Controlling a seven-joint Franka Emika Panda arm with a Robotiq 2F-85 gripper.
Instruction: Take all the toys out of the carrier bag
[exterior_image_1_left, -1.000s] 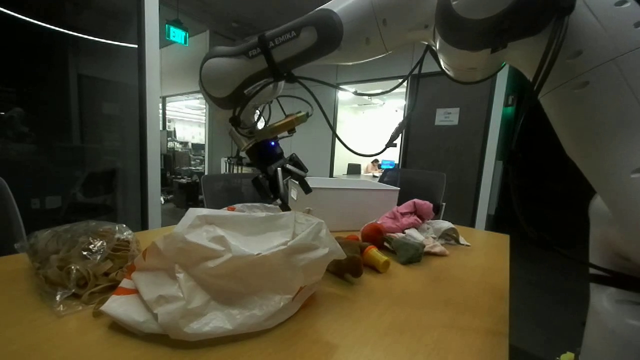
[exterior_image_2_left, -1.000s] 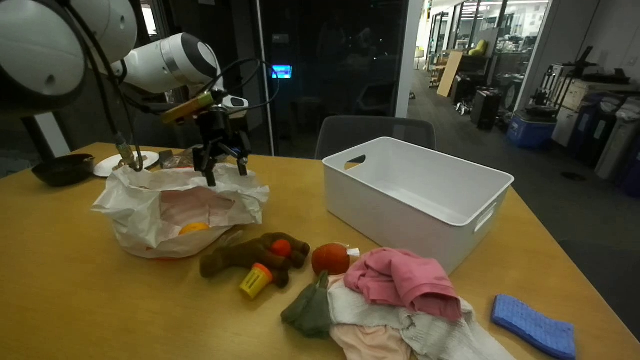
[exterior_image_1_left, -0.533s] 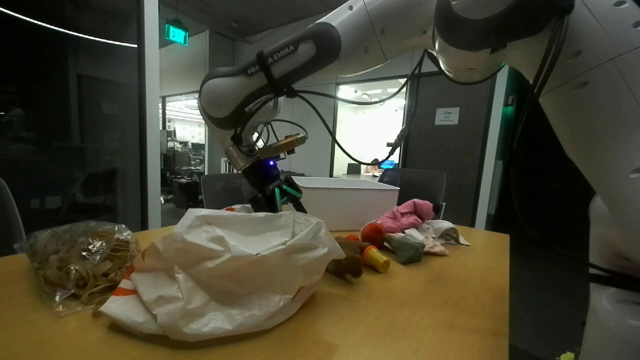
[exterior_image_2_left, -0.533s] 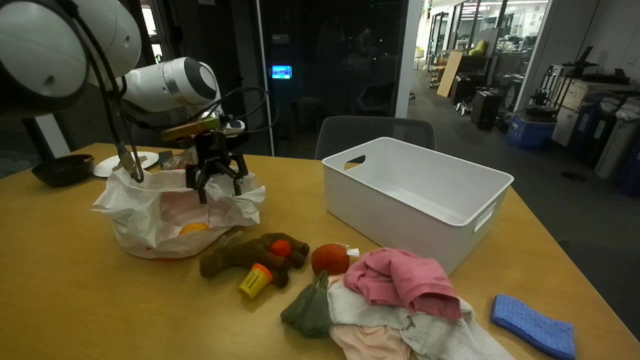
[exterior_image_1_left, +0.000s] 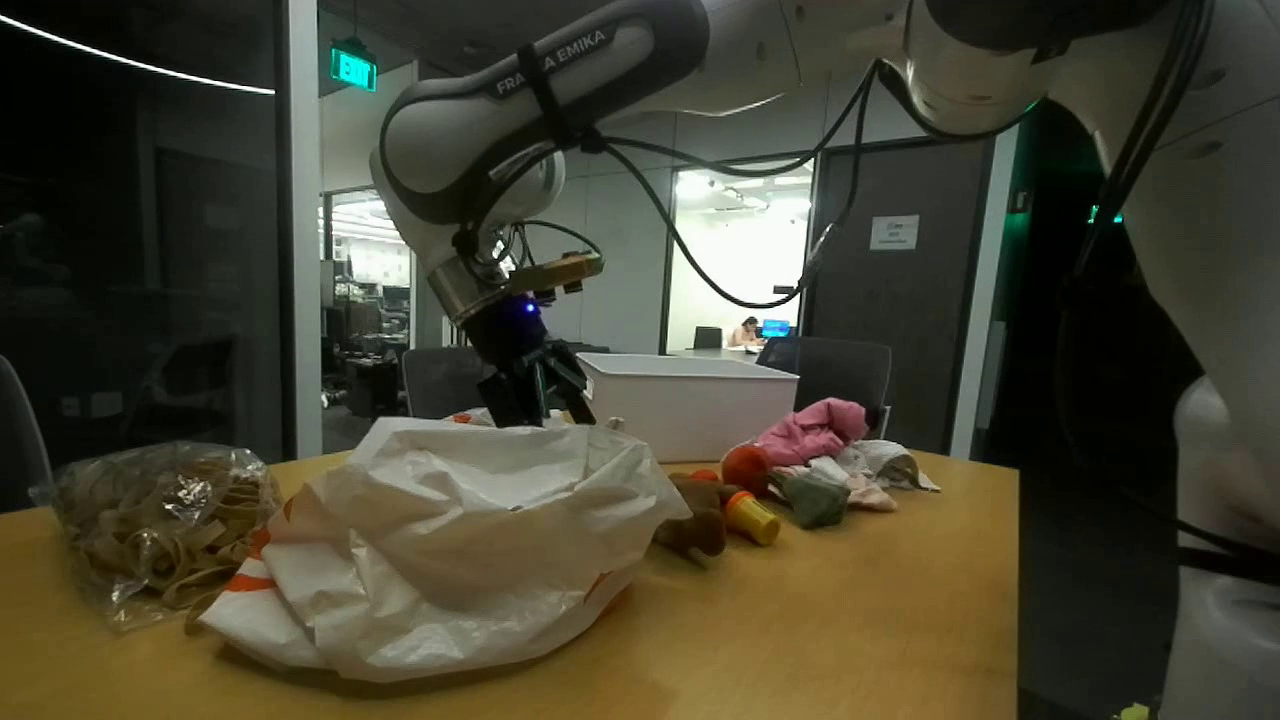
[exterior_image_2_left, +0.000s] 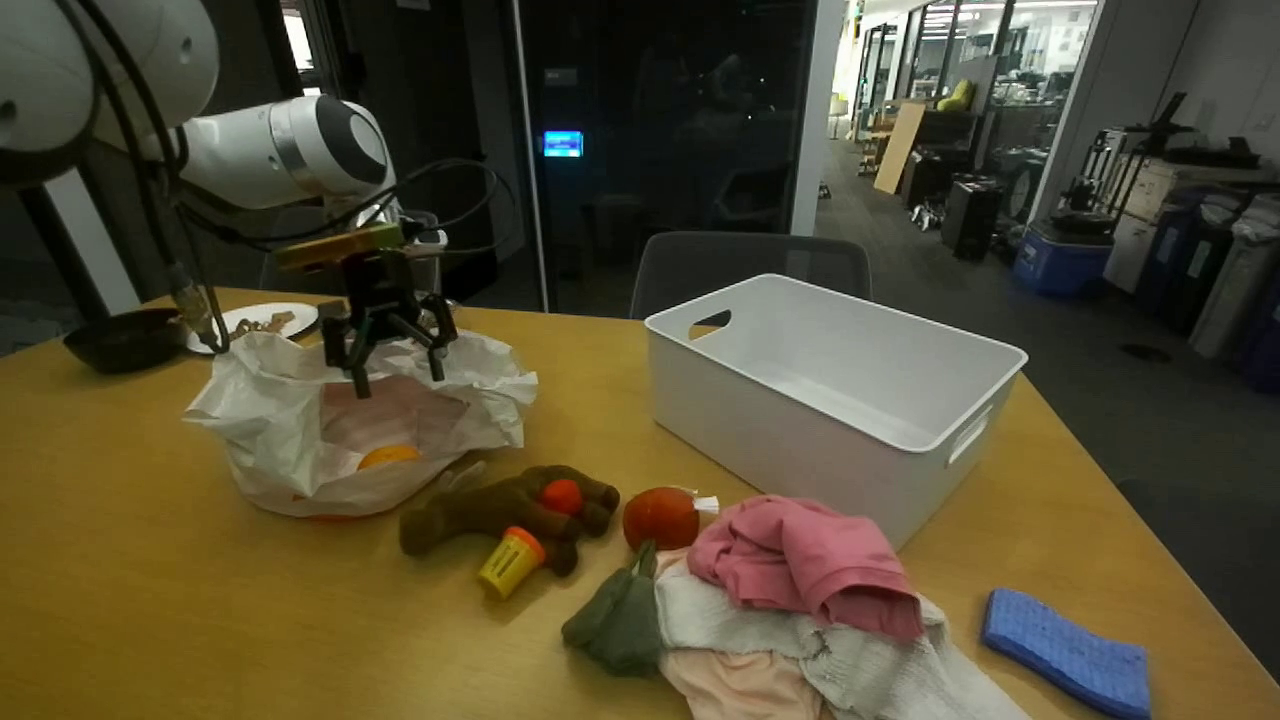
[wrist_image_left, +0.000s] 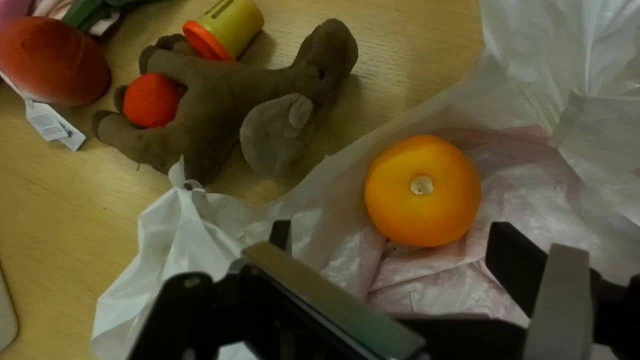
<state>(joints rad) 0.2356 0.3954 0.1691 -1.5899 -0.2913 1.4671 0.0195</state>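
Carrier bag (exterior_image_1_left: 450, 560) — wrinkled plastic

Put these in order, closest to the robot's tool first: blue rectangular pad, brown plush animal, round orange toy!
In an exterior view, from the tool:
1. Round orange toy: inside the white plastic bag.
2. Brown plush animal: just outside the bag.
3. Blue rectangular pad: far lower right.

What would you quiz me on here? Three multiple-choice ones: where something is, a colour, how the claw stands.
1. Where is the round yellow-orange toy?
A) On the plate
B) In the white bag
C) In the bin

2. What colour is the topmost cloth?
A) Pink
B) Black
C) Yellow

3. How is the gripper?
A) Shut
B) Holding a toy
C) Open, holding nothing

1B, since the wrist view shows it inside.
2A, since both exterior views show it pink.
3C, since its fingers stand apart, gripping nothing.
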